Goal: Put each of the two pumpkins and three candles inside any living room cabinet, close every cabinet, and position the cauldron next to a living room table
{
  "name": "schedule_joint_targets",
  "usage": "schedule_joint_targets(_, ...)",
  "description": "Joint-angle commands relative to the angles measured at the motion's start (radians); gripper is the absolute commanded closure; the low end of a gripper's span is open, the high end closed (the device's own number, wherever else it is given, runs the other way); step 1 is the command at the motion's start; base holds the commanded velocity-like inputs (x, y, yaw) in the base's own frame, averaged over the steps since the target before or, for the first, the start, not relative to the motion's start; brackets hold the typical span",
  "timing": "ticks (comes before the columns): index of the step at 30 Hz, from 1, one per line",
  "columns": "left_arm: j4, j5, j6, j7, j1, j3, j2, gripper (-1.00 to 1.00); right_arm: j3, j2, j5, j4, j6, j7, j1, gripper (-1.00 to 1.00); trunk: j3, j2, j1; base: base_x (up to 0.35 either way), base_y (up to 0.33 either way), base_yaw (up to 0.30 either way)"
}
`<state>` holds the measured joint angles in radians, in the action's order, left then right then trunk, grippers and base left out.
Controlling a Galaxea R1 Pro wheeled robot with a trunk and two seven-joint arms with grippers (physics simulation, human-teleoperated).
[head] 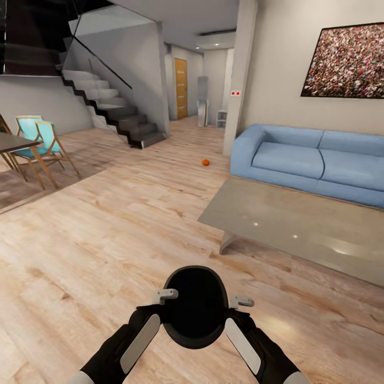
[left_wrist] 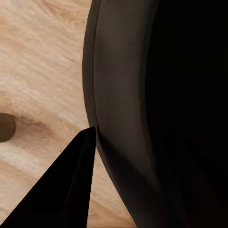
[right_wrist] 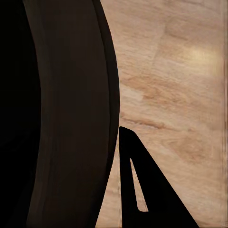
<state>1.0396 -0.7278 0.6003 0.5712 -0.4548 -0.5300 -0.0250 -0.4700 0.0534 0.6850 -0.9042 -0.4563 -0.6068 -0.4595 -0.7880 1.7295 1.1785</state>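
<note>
The black cauldron (head: 194, 306) is held between my two arms low in the head view, its wide mouth facing up. My left gripper (head: 169, 294) is shut on its left rim and my right gripper (head: 240, 302) is shut on its right rim. Each wrist view shows the cauldron wall (left_wrist: 142, 95) (right_wrist: 71, 118) with one dark finger (left_wrist: 71, 180) (right_wrist: 142, 190) outside it; the other finger is hidden. The grey low table (head: 298, 224) stands ahead to the right, apart from the cauldron. One orange pumpkin (head: 205, 162) lies on the floor far ahead. The candles and the cabinet are out of view.
A blue sofa (head: 314, 160) stands behind the table against the wall. A dark dining table (head: 13, 141) with turquoise chairs (head: 45, 141) is at the far left. Stairs (head: 114, 109) rise at the back left. Wooden floor (head: 106, 229) stretches ahead and left.
</note>
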Motion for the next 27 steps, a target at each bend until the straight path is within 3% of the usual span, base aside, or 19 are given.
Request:
schedule_joint_targets(1, 0.056, -0.020, -0.008, 0.010, -0.001, -0.005, 0.000, 1.00, 0.008, -0.001, 0.011, 0.001, -0.010, -0.008, -0.001, 1.00, -0.001, 0.001, 0.000, 0.000, -0.146, -0.279)
schedule_joint_targets(9, 0.056, -0.020, -0.008, 0.011, -0.001, -0.005, 0.001, 1.00, 0.008, -0.001, 0.011, 0.001, -0.010, -0.008, -0.001, 1.00, -0.001, 0.001, 0.000, 0.000, -0.105, -0.280)
schedule_joint_targets(27, 0.056, -0.020, -0.008, 0.012, -0.001, -0.005, 0.002, 1.00, 0.008, -0.001, 0.012, 0.001, -0.010, -0.008, -0.001, 1.00, -0.001, 0.001, 0.000, 0.000, -0.005, -0.280)
